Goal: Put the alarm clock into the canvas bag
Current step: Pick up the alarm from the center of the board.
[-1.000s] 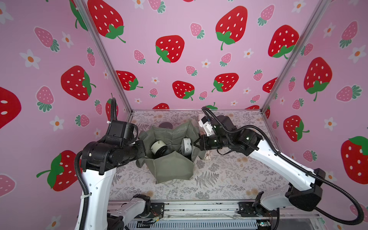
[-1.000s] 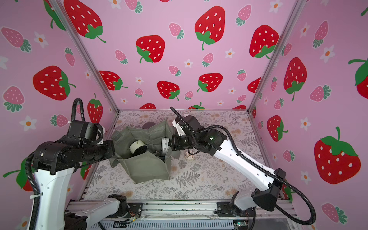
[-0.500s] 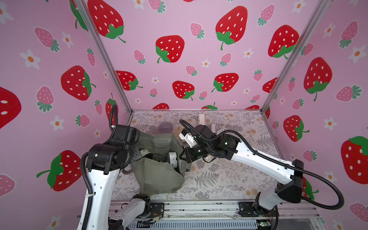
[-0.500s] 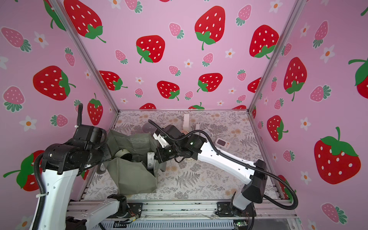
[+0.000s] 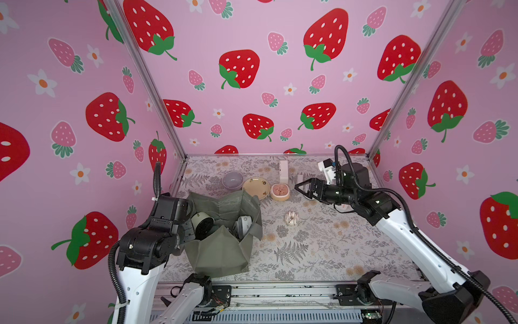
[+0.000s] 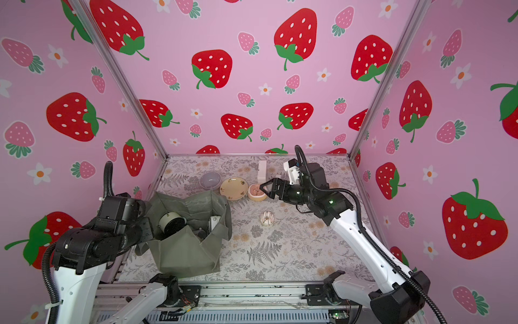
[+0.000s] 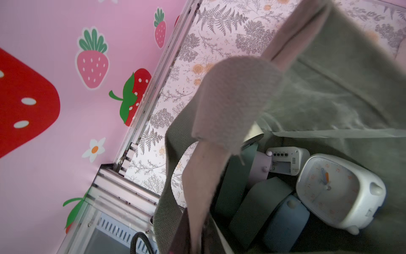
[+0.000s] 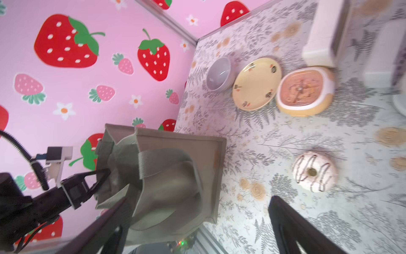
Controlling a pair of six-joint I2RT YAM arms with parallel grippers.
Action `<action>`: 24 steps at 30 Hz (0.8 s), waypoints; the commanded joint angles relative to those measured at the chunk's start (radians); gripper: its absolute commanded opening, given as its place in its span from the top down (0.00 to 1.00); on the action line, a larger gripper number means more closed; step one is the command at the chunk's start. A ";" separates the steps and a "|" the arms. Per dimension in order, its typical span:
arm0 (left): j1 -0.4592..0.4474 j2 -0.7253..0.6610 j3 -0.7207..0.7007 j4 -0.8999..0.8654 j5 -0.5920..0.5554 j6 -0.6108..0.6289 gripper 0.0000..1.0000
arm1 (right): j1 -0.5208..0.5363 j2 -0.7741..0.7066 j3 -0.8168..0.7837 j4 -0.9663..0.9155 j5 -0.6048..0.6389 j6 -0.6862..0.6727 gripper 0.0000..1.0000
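The alarm clock (image 7: 338, 191), white and rounded with an analogue face, lay inside the canvas bag (image 5: 221, 252), resting against the fabric near the bottom, just beside a small white digital clock (image 7: 285, 161). In a top view only a white edge of it showed through the bag's mouth. It looked like light, hard, glossy plastic: stiff enough to squeeze but apt to slip. The safest hold would be across its flat sides, clear of the face and the small feet. The bag itself was soft and creased, its walls slumping inward, so its mouth would need propping for anything more to go in. The left gripper (image 8: 98, 177) sat at the bag's rim with fabric at its fingers. Whether they pinched the cloth or had room around it could not be told. A round cream thing with a dark face (image 5: 202, 224) perched at that same rim. The right gripper (image 5: 302, 188) hung well apart from the bag, fingers spread wide and empty. It was near a pink-faced clock (image 5: 279, 191) that lay face up on the table (image 5: 322, 252), just beside a yellow plate (image 5: 255, 187).
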 commanded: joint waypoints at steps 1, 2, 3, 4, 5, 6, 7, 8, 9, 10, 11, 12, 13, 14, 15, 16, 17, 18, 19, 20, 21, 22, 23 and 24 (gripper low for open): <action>0.005 0.064 0.046 0.015 -0.039 0.006 0.72 | -0.033 0.065 0.000 -0.042 0.044 -0.080 0.00; 0.006 0.092 0.068 -0.010 -0.056 0.001 0.62 | -0.032 0.097 0.021 -0.063 0.093 -0.126 0.00; 0.008 0.113 0.087 -0.029 -0.065 -0.002 0.56 | -0.032 0.131 0.036 -0.077 0.131 -0.164 0.00; 0.009 0.132 0.113 -0.047 -0.069 0.002 0.49 | -0.033 0.173 0.058 -0.098 0.168 -0.204 0.00; 0.010 0.147 0.139 -0.059 -0.066 0.011 0.45 | -0.028 0.211 0.076 -0.116 0.205 -0.239 0.00; 0.009 0.155 0.162 -0.067 -0.066 0.017 0.42 | -0.021 0.243 0.088 -0.121 0.237 -0.268 0.00; 0.010 0.158 0.188 -0.074 -0.072 0.021 0.39 | -0.010 0.278 0.102 -0.123 0.275 -0.301 0.00; 0.011 0.160 0.217 -0.076 -0.077 0.025 0.36 | 0.006 0.312 0.120 -0.126 0.314 -0.332 0.00; 0.011 0.160 0.241 -0.077 -0.081 0.029 0.34 | 0.020 0.342 0.141 -0.129 0.342 -0.358 0.00; 0.012 0.161 0.271 -0.076 -0.081 0.036 0.31 | 0.034 0.379 0.158 -0.123 0.366 -0.384 0.00; 0.013 0.164 0.303 -0.076 -0.072 0.042 0.28 | 0.037 0.411 0.173 -0.124 0.374 -0.398 0.00; 0.013 0.168 0.332 -0.077 -0.059 0.048 0.27 | 0.037 0.437 0.190 -0.130 0.365 -0.400 0.00; 0.013 0.174 0.367 -0.079 -0.032 0.056 0.25 | 0.037 0.465 0.205 -0.126 0.350 -0.403 0.00; 0.013 0.180 0.401 -0.082 -0.007 0.062 0.24 | 0.035 0.485 0.214 -0.119 0.332 -0.403 0.00; 0.012 0.188 0.436 -0.083 0.025 0.065 0.22 | 0.033 0.505 0.224 -0.109 0.311 -0.395 0.00; 0.012 0.195 0.476 -0.080 0.058 0.071 0.22 | 0.024 0.517 0.231 -0.098 0.287 -0.379 0.00; 0.013 0.198 0.501 -0.074 0.090 0.072 0.22 | 0.015 0.524 0.233 -0.085 0.263 -0.363 0.01; 0.012 0.198 0.525 -0.060 0.124 0.065 0.22 | 0.003 0.530 0.234 -0.073 0.247 -0.344 0.04; 0.012 0.194 0.535 -0.039 0.159 0.050 0.22 | -0.011 0.531 0.239 -0.068 0.237 -0.332 0.07; 0.012 0.189 0.535 -0.011 0.189 0.035 0.23 | -0.024 0.532 0.248 -0.071 0.238 -0.327 0.08; 0.012 0.184 0.525 0.022 0.236 0.015 0.23 | -0.040 0.532 0.260 -0.080 0.247 -0.322 0.10; 0.012 0.185 0.514 0.046 0.271 -0.009 0.24 | -0.060 0.530 0.270 -0.089 0.255 -0.320 0.14; 0.012 0.187 0.503 0.067 0.299 -0.028 0.24 | -0.078 0.529 0.278 -0.101 0.268 -0.321 0.16; 0.012 0.191 0.490 0.089 0.335 -0.043 0.24 | -0.099 0.533 0.289 -0.116 0.287 -0.328 0.17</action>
